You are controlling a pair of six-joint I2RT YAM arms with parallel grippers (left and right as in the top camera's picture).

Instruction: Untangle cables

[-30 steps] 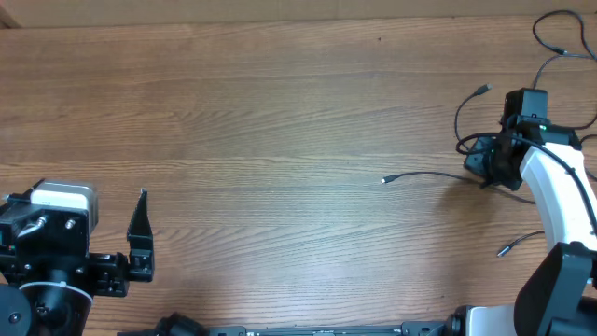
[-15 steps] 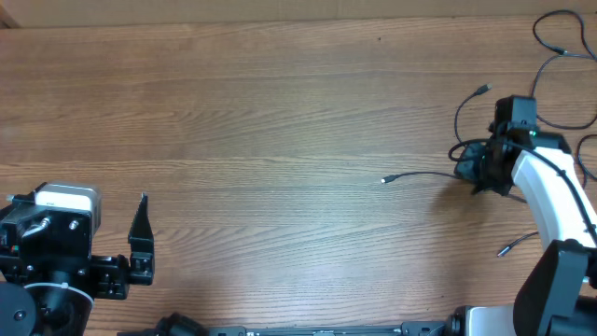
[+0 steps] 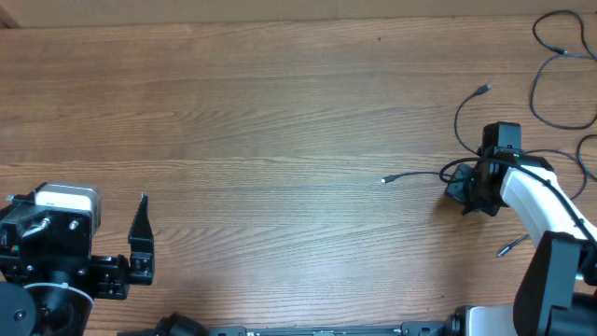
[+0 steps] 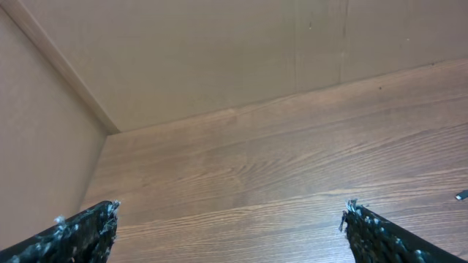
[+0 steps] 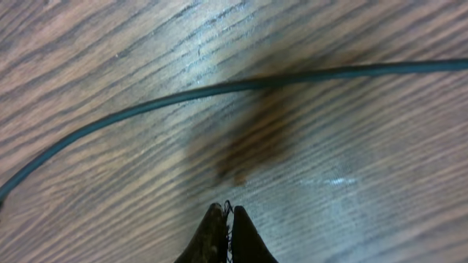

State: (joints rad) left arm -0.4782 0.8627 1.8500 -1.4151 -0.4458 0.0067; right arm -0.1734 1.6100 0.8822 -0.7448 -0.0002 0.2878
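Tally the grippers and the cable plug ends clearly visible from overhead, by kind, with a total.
Grippers: 2 (left gripper, right gripper)
Plug ends: 3 (upper plug end, middle plug end, lower plug end)
Total: 5

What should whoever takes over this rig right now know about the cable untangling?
Left gripper: open, empty, high over the table at its near left, far from the cables.
Right gripper: shut, tips down at the table inside the bunch; one strand lies just ahead of the tips. Whether it pinches a wire does not show.
Cables: all on the right side. A silver-tipped end reaches toward the middle, and a loop lies farther right.
Done: the bunch is not yet apart.
Left: separate its strands.
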